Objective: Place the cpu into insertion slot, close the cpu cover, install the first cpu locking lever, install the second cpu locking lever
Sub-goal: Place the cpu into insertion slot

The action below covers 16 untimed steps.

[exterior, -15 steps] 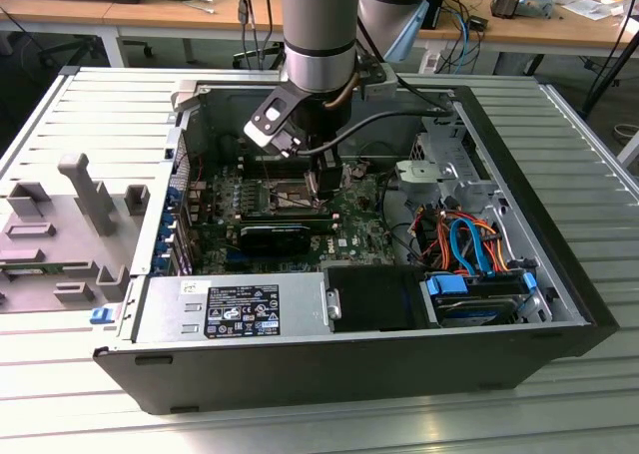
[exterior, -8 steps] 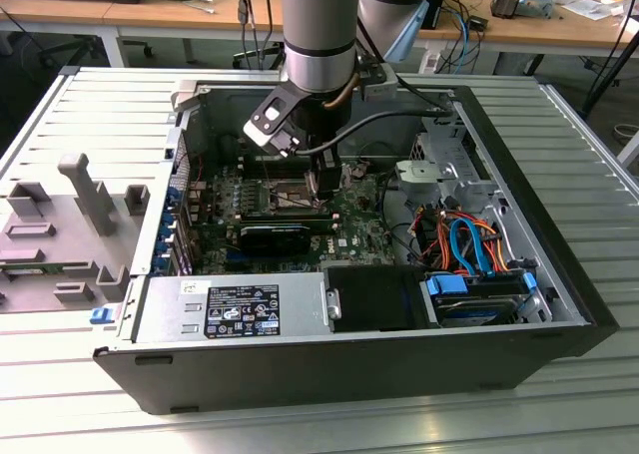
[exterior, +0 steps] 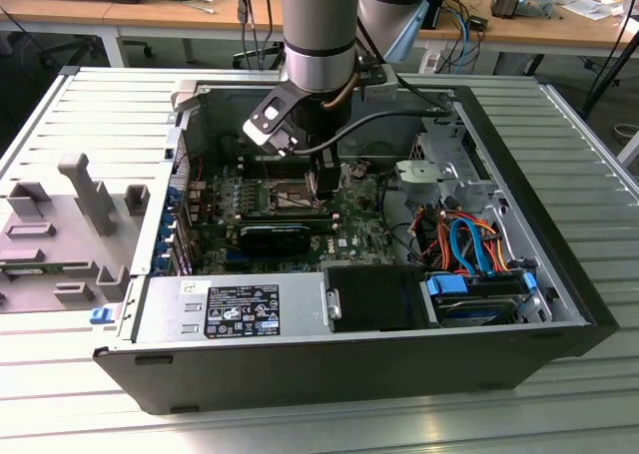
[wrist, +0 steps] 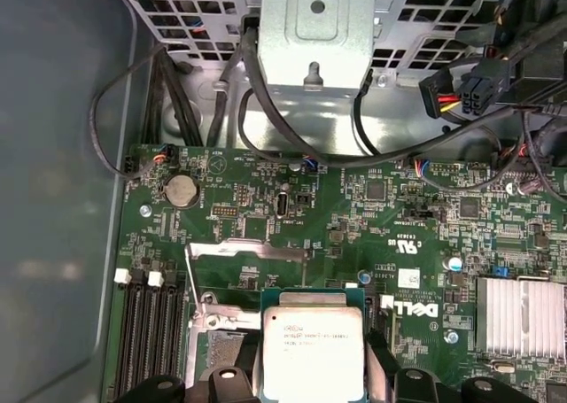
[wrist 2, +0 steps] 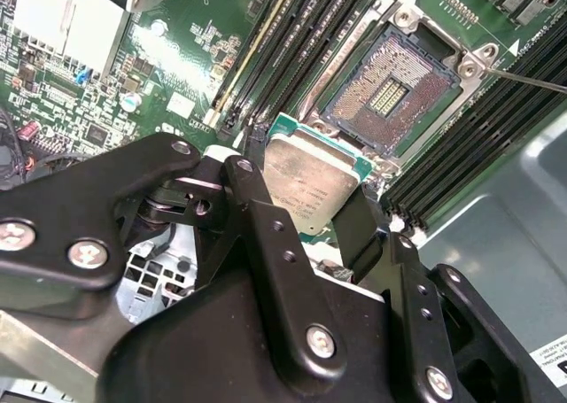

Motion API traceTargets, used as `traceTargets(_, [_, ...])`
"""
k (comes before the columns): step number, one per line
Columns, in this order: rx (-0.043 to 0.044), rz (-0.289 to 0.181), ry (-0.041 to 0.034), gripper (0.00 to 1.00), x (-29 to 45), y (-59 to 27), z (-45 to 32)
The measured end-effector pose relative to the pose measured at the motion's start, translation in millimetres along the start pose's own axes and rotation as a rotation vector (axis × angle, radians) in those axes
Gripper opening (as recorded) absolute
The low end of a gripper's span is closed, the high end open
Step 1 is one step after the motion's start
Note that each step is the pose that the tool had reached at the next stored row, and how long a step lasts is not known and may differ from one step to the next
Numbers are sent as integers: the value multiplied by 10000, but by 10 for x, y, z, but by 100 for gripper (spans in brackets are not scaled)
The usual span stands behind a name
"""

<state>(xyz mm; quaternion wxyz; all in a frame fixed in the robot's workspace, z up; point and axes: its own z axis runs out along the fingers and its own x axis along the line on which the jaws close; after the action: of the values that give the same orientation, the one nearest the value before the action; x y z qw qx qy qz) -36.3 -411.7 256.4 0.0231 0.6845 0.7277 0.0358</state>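
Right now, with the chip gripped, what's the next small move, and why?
Probably slide sideways until the square silver-topped cpu, clamped in the black end effector, sits squarely above the open brown-centred insertion slot: the slot is empty and the chip hangs off to one side.

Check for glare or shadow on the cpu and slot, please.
Second wrist view: the cpu top carries a pale sheen; the slot is evenly lit, no shadow across it. First wrist view: cpu top glaring, washed out nearly white. Exterior view: the board lies dim under the arm.
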Motion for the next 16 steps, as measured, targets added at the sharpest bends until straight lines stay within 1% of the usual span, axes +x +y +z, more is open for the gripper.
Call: traceTargets(16, [-5,385,-33,55,0,0,1])
